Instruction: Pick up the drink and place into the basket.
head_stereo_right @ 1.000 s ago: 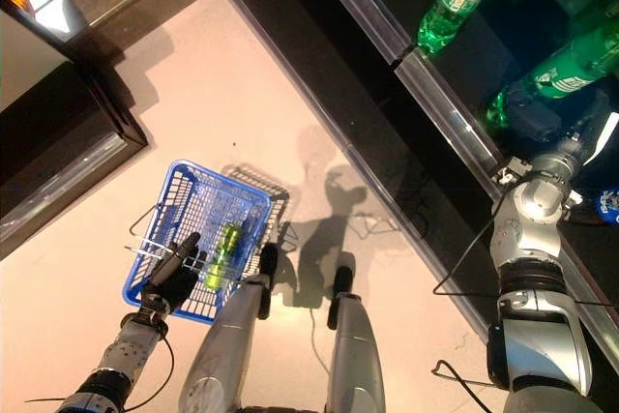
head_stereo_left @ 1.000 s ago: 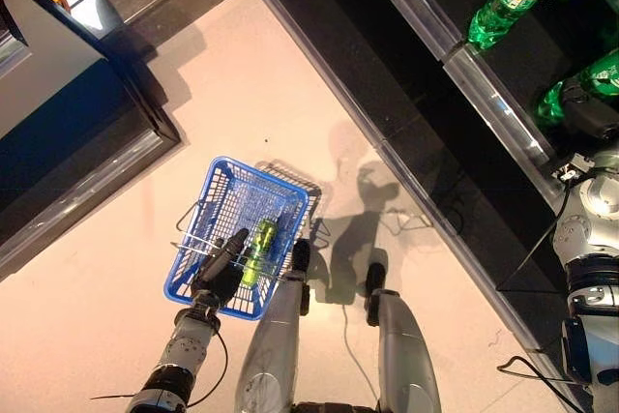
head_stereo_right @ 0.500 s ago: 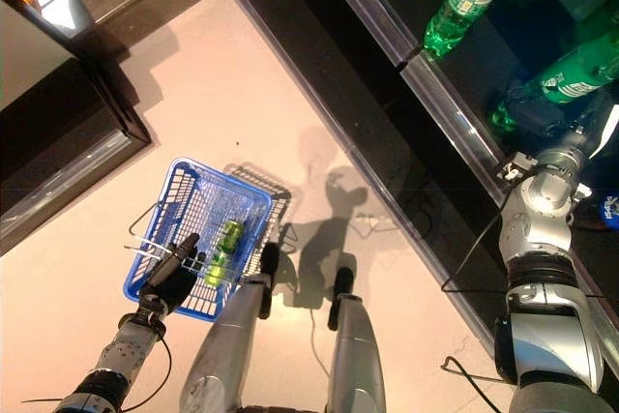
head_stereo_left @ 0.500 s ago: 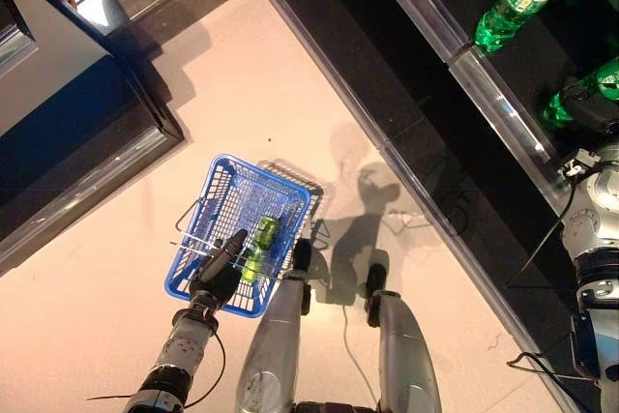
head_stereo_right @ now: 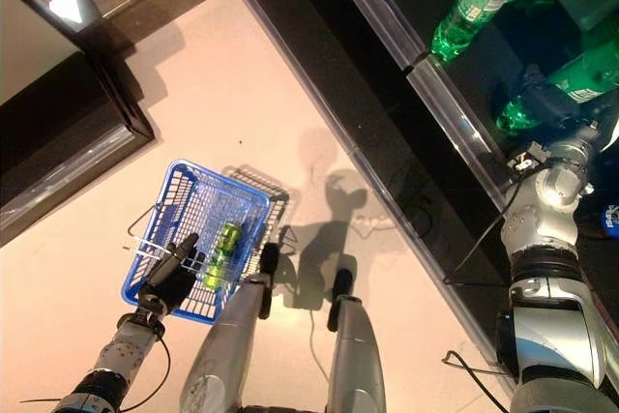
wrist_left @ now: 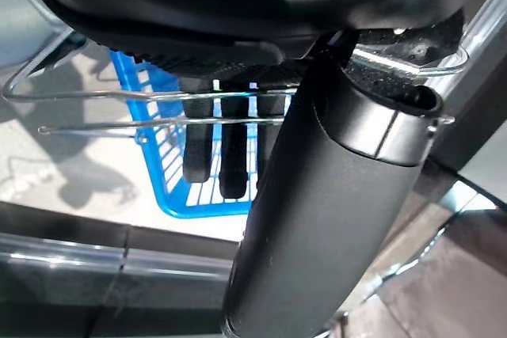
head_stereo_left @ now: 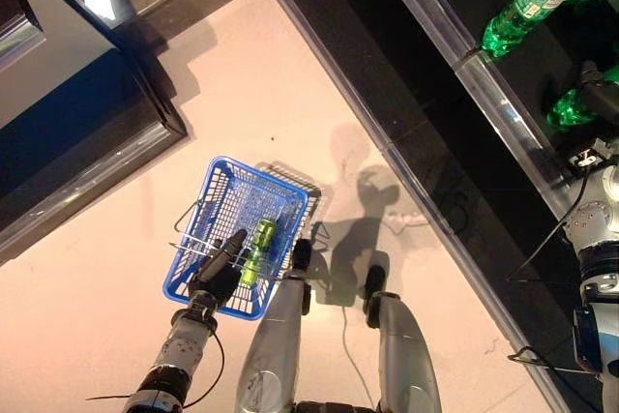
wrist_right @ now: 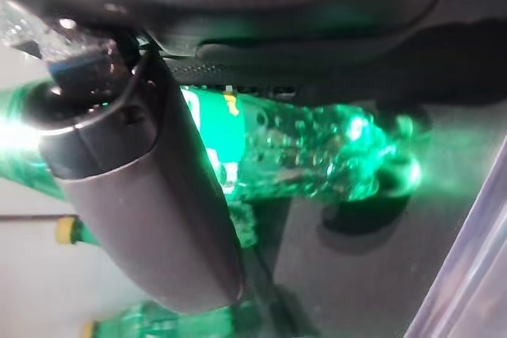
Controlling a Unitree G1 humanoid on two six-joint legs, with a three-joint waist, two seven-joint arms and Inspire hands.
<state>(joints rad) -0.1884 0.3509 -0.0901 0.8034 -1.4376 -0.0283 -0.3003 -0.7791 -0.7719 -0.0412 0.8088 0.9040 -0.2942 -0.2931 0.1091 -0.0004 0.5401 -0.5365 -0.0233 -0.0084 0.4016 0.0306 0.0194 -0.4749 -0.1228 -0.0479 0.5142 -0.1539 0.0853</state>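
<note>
Drink: a green bottle (head_stereo_left: pixel 258 251) lies on its side inside the blue basket (head_stereo_left: pixel 224 192), near the wall closest to the robot.
Long axis: in the eye views it runs from the basket's near rim up toward the shelving, tilted slightly rightward; which end bears the cap cannot be told.
Blue basket: hangs above the floor, its wire handles (head_stereo_left: pixel 193 245) raised in the left hand.
Left hand: the left hand (head_stereo_left: pixel 221 268) hangs over the basket's near edge, just beside the bottle; in its wrist view the fingers (wrist_left: pixel 230 156) hang straight down past the wire handles, closed around them.
Right hand: the right hand (head_stereo_right: pixel 538 92) is reached into the lower shelf (head_stereo_left: pixel 503 123) among the bottles; its wrist view shows the thumb (wrist_right: pixel 139 195) standing against a green shelf bottle (wrist_right: pixel 317 152), but the fingers are hidden, so whether it grips cannot be told.
Shelf stock: more green bottles (head_stereo_left: pixel 527 2) lie or lean on the dark shelving at the upper right, behind clear lips.
Surface: a pale, glossy floor (head_stereo_left: pixel 97 297) that takes strong shadows.
Room: a dark shelving base runs diagonally along the right; a dark counter (head_stereo_left: pixel 68 142) with a metal edge juts in from the upper left.
</note>
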